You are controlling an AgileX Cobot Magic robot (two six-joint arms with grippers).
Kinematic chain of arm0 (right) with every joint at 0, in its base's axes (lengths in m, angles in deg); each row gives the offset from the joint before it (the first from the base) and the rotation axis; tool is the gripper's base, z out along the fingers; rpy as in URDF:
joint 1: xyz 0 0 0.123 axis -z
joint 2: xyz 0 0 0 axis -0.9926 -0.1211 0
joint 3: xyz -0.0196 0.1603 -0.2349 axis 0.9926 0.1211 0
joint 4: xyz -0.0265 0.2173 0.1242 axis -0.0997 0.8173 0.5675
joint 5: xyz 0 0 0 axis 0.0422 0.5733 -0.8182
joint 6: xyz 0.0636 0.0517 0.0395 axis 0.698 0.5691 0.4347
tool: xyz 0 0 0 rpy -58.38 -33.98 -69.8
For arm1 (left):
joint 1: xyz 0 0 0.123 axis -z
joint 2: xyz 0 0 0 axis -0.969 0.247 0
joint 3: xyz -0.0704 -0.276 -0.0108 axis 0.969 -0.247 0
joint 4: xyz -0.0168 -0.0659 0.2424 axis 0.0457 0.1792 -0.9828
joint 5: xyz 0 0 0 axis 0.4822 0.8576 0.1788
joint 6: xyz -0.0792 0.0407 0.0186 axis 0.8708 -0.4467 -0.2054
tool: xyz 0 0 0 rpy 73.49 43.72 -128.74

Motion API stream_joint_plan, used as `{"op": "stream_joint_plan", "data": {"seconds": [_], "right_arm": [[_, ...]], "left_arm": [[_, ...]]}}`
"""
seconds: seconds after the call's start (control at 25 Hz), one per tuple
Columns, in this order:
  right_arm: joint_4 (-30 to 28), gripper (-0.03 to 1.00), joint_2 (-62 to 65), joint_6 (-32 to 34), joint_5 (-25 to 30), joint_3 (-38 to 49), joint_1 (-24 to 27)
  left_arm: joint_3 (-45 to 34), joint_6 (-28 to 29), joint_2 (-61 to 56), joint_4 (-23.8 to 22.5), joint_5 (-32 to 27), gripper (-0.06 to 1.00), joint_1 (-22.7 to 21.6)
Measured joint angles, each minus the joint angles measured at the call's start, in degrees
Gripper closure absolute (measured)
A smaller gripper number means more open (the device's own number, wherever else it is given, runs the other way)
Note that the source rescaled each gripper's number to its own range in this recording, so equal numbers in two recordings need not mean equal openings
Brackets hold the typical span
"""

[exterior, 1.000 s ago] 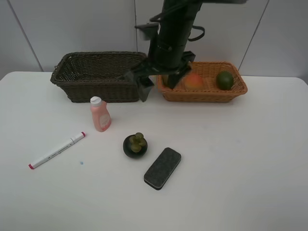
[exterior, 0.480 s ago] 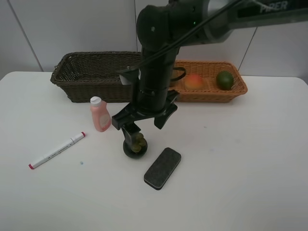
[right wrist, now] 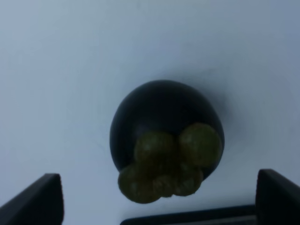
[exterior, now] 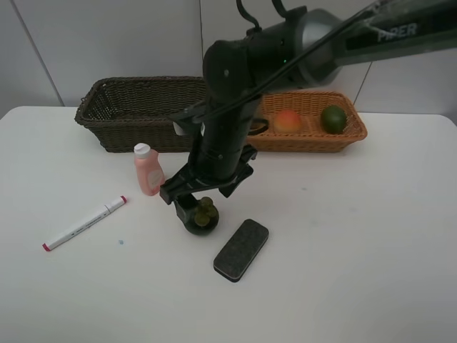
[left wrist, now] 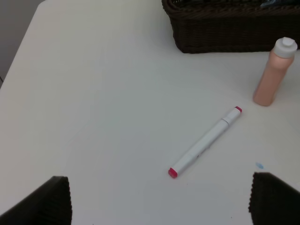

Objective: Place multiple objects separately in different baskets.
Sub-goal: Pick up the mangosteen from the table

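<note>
Hovering right over the mangosteen (exterior: pixel 203 216) with the right end effector (exterior: pixel 199 203), jaws spread wide, gripping nothing. Seen from the right wrist: dark round fruit sitting squarely between the two fingers (right wrist: pixel 35 201), green calyx lobes showing on top, bare worktop (exterior: pixel 343 236) round it except for the dark eraser's edge close by at the bottom of the view. Nice line-up.

Now for the grasp. Drop straight down, no sideways drift, since a round fruit will probably roll at the first nudge. Go low enough to catch the widest part of the body, below the knobbly calyx, then close gently but firmly.

Mind the dark eraser (exterior: pixel 241 249) lying just beside the mangosteen, on the side away from the baskets. Mind also the pink bottle (exterior: pixel 148 170) standing upright near it, toward the dark brown basket (exterior: pixel 136 136), and likely easy to tip.

Lift well clear before swinging to the orange-tan basket (exterior: pixel 307 141) behind the mangosteen. Already in there: a peach (exterior: pixel 287 120) and a green fruit (exterior: pixel 333 118), so probably the right home.

Well apart from the mangosteen, wide open and empty too for the left end effector (left wrist: pixel 161 199), looking down on the white red-ended marker (left wrist: pixel 205 142).
</note>
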Motion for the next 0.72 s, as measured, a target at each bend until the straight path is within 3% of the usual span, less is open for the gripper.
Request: {"op": "stream_joint_plan", "data": {"seconds": [0.32, 0.72], "right_arm": [[0.0, -0.02, -3.4, 0.0, -3.9, 0.0, 0.0], [0.0, -0.02, -6.4, 0.0, -4.6, 0.0, 0.0]], "left_arm": [[0.0, 0.0, 0.0, 0.0, 0.0, -0.06, 0.0], [0.0, 0.0, 0.0, 0.0, 0.0, -0.06, 0.0]]}}
